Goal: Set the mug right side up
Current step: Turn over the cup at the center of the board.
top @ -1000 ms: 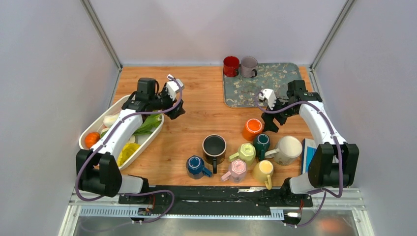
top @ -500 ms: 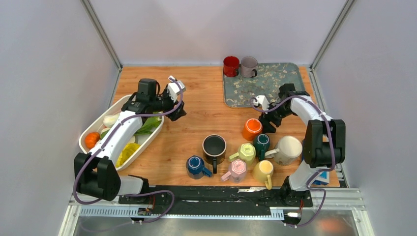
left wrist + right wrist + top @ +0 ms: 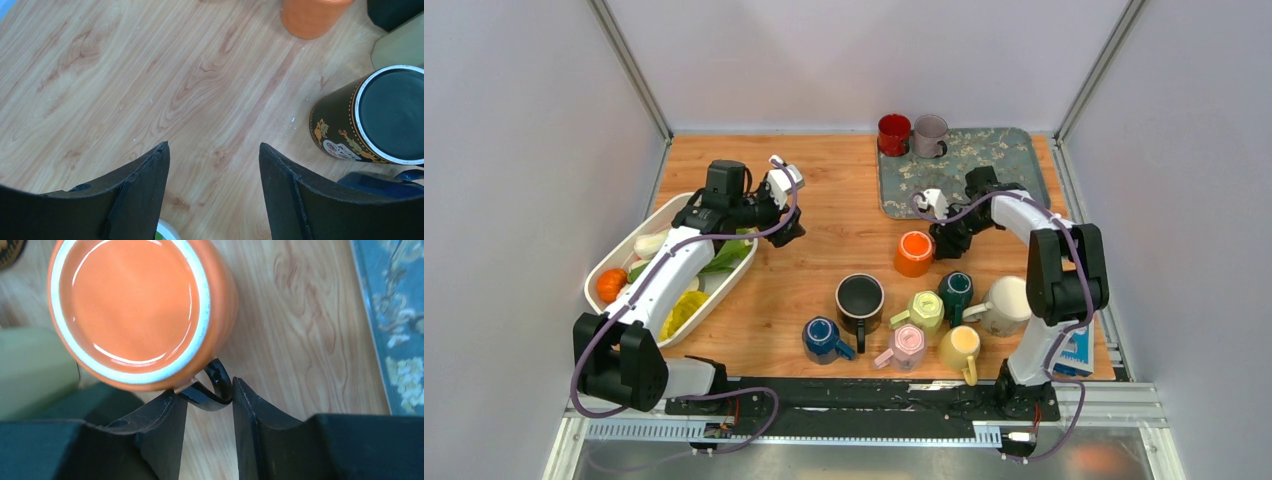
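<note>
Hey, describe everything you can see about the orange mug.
The orange mug looks like glossy ceramic. Its flat, pale-ringed base faces up, so it appears to be upside down. It stands on the wooden table. Its shiny black handle is pinched between the fingers of the right gripper.

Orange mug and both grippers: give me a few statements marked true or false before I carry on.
1. The right gripper grips the orange mug by its handle. True.
2. The left gripper holds the black mug. False: it is open and empty, apart from that mug.
3. The orange mug is on the mat. False: it is over bare table, beside the mat.
4. A red mug and a grey mug stand side by side at the mat's far left corner. True.
</note>
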Controlling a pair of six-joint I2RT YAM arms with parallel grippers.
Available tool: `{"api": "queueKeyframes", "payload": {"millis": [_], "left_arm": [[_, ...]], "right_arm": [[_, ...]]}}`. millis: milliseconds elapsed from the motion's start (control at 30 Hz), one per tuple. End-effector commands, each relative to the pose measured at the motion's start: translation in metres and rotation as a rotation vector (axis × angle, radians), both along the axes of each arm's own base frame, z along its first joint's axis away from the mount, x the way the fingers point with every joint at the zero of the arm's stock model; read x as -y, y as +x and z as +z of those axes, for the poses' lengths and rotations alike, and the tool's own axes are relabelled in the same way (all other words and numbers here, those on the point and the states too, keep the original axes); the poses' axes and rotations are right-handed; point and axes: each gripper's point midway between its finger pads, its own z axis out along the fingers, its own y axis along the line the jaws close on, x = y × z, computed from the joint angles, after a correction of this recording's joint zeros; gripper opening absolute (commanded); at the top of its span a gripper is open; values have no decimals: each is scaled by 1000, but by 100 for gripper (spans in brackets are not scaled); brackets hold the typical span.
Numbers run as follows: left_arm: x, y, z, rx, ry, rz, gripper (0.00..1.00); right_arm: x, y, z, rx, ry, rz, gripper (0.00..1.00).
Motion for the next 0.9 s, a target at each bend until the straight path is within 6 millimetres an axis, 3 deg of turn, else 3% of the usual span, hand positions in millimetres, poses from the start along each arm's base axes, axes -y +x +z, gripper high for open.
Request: {"api": "queueKeyframes", "payload": {"millis": [0,133,367,433,633,867], "left_arm": [[8,4,24,70,-31,-26,73],[10,7,24,80,-40,-22,73],[8,9,21,78,-26,-15,73],[8,8,19,71,-23,-15,73],[10,7,16,59,-25,-26,73],[7,8,15,67,-9,-18,73]], "right_arm": [[-40,30,21,22,162,-129,37],[-61,23,22,5,163,-129,33],[-62,25,17,61,107,-48,57],[-61,26,15,63,104,-35,59],[-78,26,4,29,124,12,58],[-91,24,-7,9,111,42,50]]}}
